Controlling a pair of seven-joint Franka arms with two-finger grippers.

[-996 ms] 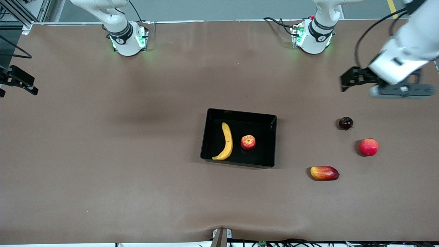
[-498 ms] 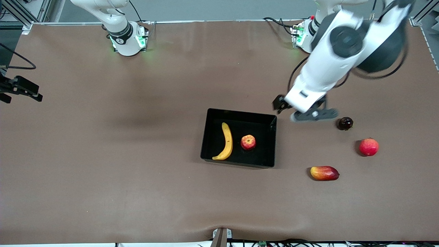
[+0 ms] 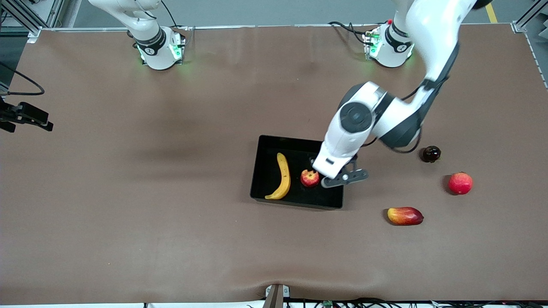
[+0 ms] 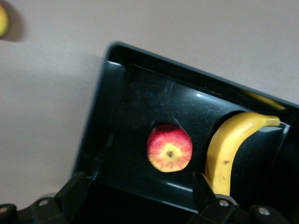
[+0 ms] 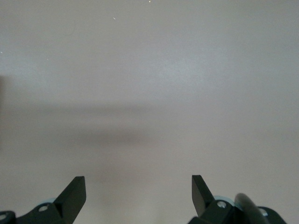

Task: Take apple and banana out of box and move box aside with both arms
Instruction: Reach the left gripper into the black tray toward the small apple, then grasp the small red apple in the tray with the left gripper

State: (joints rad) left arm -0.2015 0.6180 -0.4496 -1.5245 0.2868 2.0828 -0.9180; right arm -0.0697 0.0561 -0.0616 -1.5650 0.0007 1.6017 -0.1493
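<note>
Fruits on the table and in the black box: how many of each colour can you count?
Yellow: 1, the banana in the box.
Red with yellow: 2, the apple in the box and the oblong fruit on the table.
Plain red: 1, the round fruit.
Very dark: 1, the small fruit.
Total: 5.

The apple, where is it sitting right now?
The apple lies inside the black tray, beside the banana toward the left arm's end, with the open left gripper over it.

I can't read any text, label, brand, number or sign from here; the marks on the arm bases are too small.
</note>
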